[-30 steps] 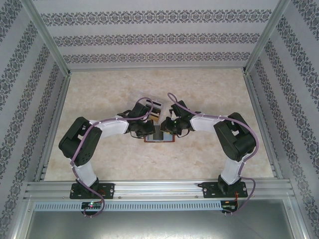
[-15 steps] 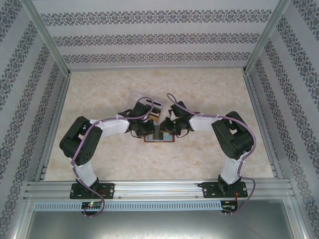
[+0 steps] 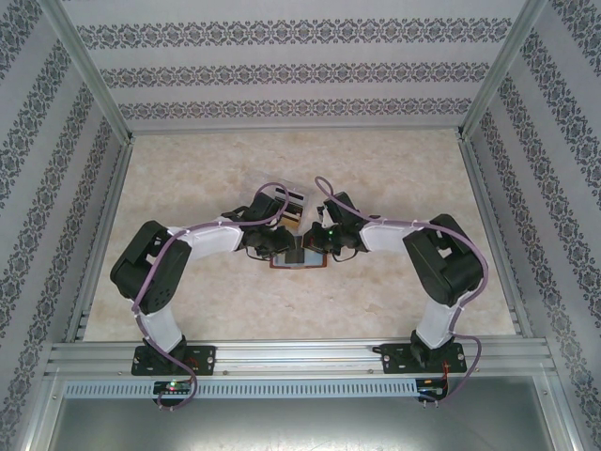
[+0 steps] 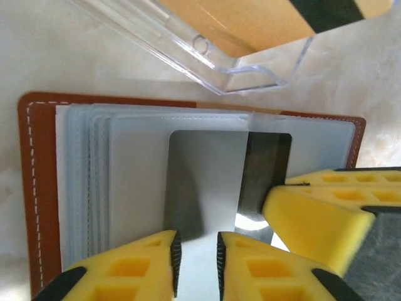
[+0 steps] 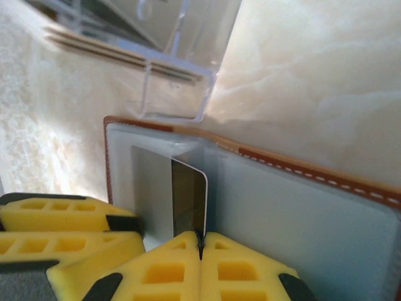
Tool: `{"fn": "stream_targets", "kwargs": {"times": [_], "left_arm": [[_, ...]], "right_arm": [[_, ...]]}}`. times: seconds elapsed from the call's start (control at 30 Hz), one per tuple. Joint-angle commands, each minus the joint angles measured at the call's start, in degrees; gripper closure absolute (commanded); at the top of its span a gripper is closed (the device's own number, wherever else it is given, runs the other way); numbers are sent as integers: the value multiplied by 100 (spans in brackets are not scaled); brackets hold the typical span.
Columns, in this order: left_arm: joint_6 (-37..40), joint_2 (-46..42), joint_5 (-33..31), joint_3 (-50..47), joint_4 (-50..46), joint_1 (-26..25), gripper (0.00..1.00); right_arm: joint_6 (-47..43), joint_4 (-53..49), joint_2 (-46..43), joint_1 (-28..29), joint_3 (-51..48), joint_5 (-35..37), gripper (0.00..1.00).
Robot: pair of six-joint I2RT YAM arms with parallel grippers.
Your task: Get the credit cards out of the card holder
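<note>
Clearly at the wrists, right gripper [image 5: 200, 241] pinches silver card [image 5: 188, 200], left gripper [image 4: 195, 263] narrowly parted.

I see the card holder [image 3: 300, 261] lying open at the middle of the desk [image 3: 404, 169], with a box [image 3: 294, 202] just behind it. One card [image 5: 188, 200] sticks up from its pocket, pinched in my right pincer [image 5: 200, 238].

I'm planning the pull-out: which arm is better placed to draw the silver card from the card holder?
Right, likely. The right gripper is shut on the silver card over the card holder, ready to pull; the left gripper stands open by the card, gripping nothing.
</note>
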Motion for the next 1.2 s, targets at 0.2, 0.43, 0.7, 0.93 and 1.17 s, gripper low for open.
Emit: {"fn": "stream_targets", "kwargs": {"times": [0.2,0.43,0.7,0.93,1.17], "left_arm": [[-98,-228,-131,-262,94,-49,67],[163,-673,378,-235,372,152,46],[5,-1039,1614,-474,1062,754,26],[-606,-912,2804,-636,2319,1077,16],[-632,-847,3529,-318,2614,1214,20]], "right_arm": [[-123,-292,-882,-181,-474,325,100],[-349,-314,-1309,-257,-462,86,100],[-414,-139,-1679,-492,-265,-533,100],[81,602,-1690,-623,-124,-1230,100],[767,1641,-1533,-803,-53,-1903,100]]}}
